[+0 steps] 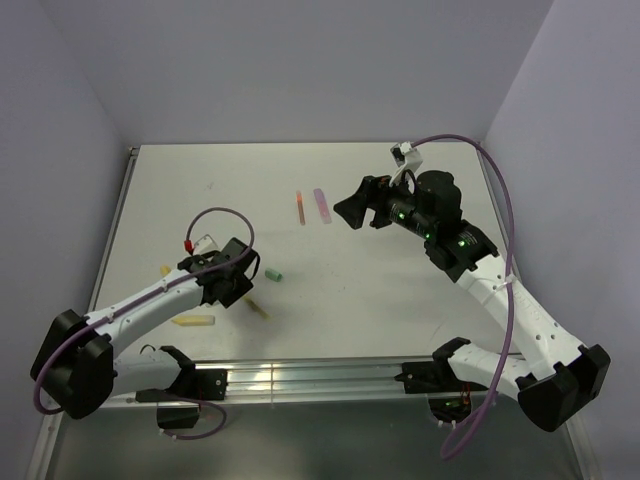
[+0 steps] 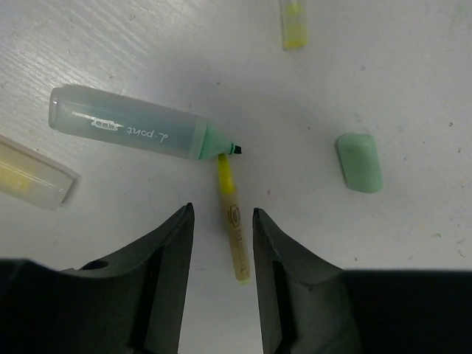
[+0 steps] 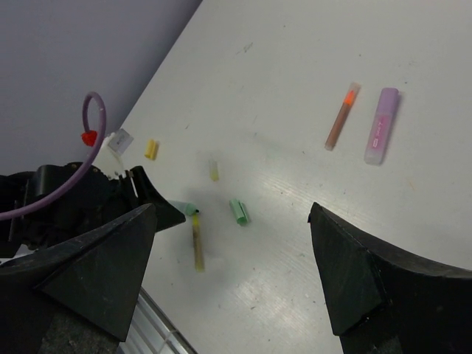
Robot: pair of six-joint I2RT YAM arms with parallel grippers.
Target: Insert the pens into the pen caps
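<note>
Though blocked from above, mint pen (image 2: 125, 122) touches yellow pen (image 2: 234, 228).

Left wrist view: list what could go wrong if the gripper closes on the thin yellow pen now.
1. The thin yellow pen lies off-centre between the fingers of the left gripper, nearer one of them. Closing may roll or skew it instead of pinching it squarely.
2. Its tip touches the mint green pen right at the nib. Lifting or shifting the yellow one could nudge that pen and roll it out of place.
</note>
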